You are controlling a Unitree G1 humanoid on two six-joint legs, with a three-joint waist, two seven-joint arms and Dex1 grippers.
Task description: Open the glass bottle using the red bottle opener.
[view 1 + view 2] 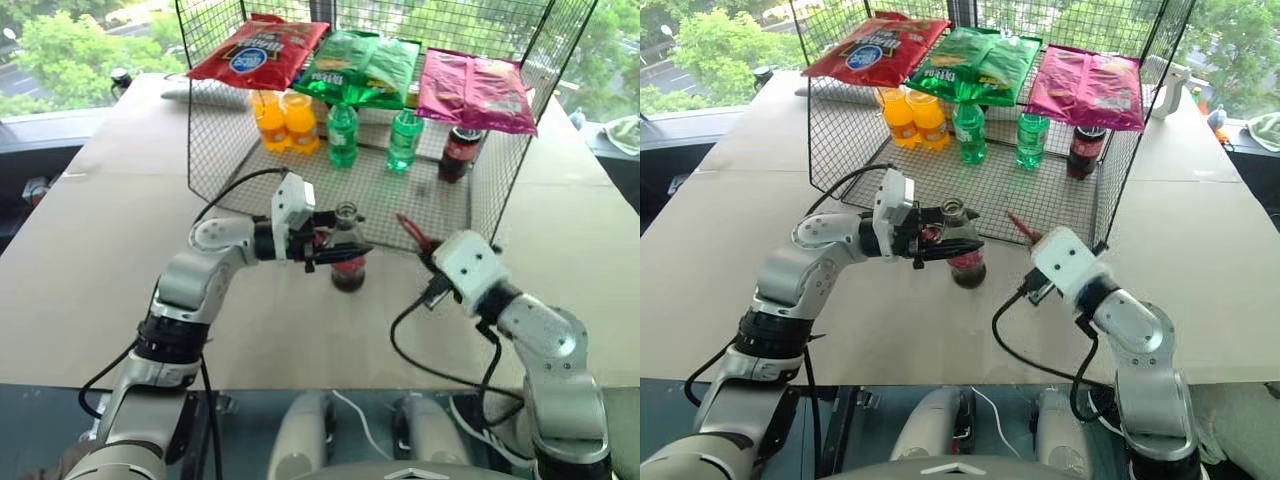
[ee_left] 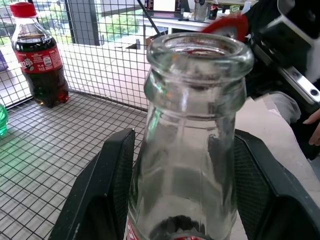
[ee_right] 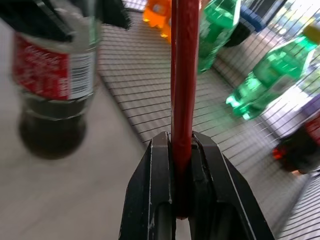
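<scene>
Left fingers (image 2: pixel 107 190) clamp glass bottle (image 1: pixel 347 250); right fingers (image 3: pixel 200 195) pinch red bottle opener (image 3: pixel 184 75), head cropped.

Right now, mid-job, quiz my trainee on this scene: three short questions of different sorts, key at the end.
1. True or false: the bottle has a cap on its mouth.
2. What does the right claw hold? A) a green bottle B) the opener C) nothing
3. Fill in: the left claw grips the bottle around its ____.

Key:
1. False; the left wrist view shows an open glass rim.
2. B; its fingers are shut on the red handle, apart from the bottle.
3. Neck; one black finger sits on each side of it, above the label.
</scene>
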